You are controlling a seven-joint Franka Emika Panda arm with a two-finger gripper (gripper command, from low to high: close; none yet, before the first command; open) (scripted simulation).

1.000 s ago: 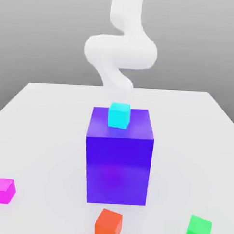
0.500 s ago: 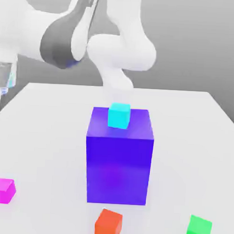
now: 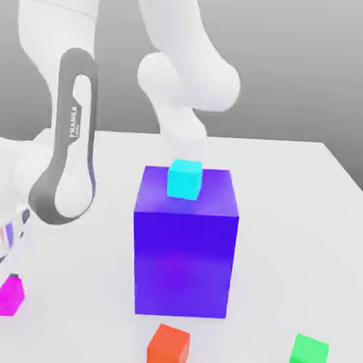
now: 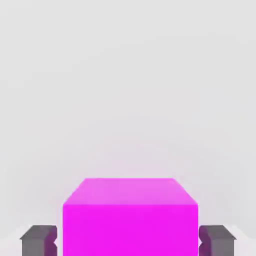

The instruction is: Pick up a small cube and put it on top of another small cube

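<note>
Magenta cube (image 4: 130, 217) sits on the bench (image 4: 128, 90) between your fingers (image 4: 38, 239), which look pinched on its sides, though contact is hard to confirm. Green cube (image 3: 308, 357), your stacking target, waits well apart, beyond the orange cube (image 3: 167, 349).
</note>
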